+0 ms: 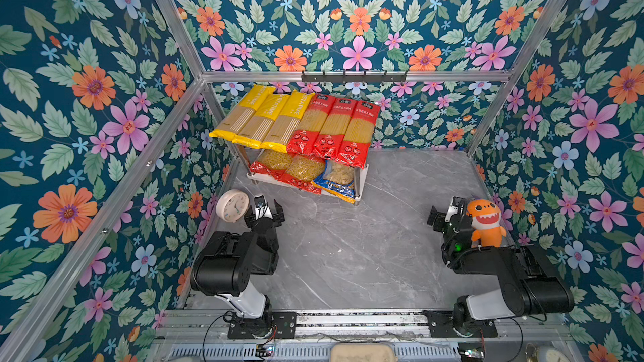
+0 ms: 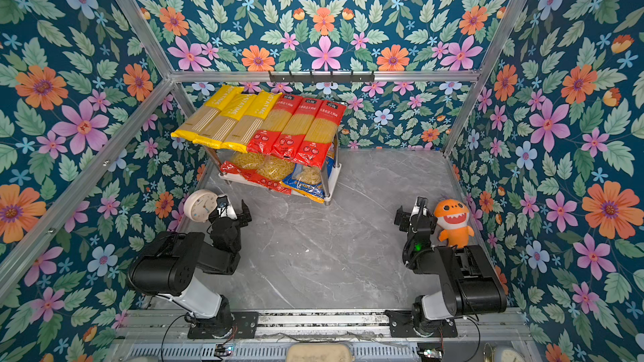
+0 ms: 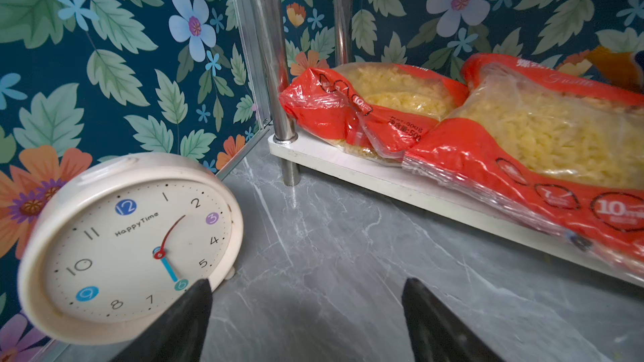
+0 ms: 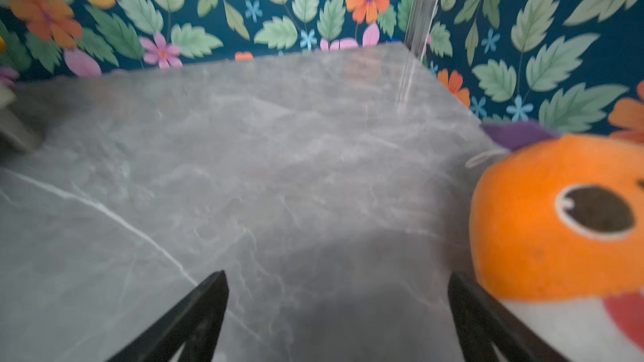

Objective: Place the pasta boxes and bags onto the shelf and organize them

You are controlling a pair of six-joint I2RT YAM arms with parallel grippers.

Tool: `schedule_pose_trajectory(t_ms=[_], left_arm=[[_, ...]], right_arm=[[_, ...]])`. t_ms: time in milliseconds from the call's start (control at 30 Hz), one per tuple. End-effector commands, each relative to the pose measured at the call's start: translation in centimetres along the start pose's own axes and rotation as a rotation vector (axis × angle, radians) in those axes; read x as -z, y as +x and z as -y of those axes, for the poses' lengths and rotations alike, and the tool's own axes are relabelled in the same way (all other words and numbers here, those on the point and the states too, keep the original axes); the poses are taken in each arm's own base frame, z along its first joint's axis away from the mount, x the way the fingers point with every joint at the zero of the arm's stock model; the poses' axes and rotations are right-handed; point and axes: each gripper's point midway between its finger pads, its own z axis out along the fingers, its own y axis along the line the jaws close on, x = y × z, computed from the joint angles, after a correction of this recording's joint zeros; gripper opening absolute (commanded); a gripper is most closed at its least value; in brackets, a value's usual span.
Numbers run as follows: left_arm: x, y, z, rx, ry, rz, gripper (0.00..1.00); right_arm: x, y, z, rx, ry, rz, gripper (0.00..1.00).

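Left black-and-white robot arm (image 1: 226, 266) sits folded low nr its base, elbow back, wrist pointing fwd. Left black two-finger hand (image 1: 265, 208) is spread wide & empty, fingertips (image 3: 195, 308) well apart in wrist view. Right black-and-white robot arm (image 1: 522, 283) mirrors it, folded low too. Right black two-finger hand (image 1: 444, 212) is spread fully, empty, fingers (image 4: 202, 304) far apart. Hands on own sides, well apart.

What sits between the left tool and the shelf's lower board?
Nothing. In the left wrist view only bare grey tabletop runs from the open left tool to the shelf. The clock stands beside that stretch, not in it.
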Motion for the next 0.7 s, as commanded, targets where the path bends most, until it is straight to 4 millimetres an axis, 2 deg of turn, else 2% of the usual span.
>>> schedule_pose_trajectory(t_ms=[0, 333, 400, 667], left_arm=[[-0.72, 0.51, -0.09, 0.022, 0.018, -0.036, 0.88], [-0.83, 0.52, -0.25, 0.031, 0.023, -0.040, 0.92], [-0.79, 0.57, -0.23, 0.031, 0.023, -0.041, 1.00], [-0.76, 0.55, -0.28, 0.031, 0.022, -0.040, 1.00]], right_arm=[[-0.04, -0.96, -0.40, -0.021, -0.027, 0.023, 0.99], [-0.66, -0.76, -0.26, -0.019, -0.013, -0.006, 0.99], [-0.69, -0.92, -0.24, -0.015, -0.012, 0.005, 0.99], [-0.73, -0.86, -0.24, -0.015, -0.012, -0.001, 0.99]])
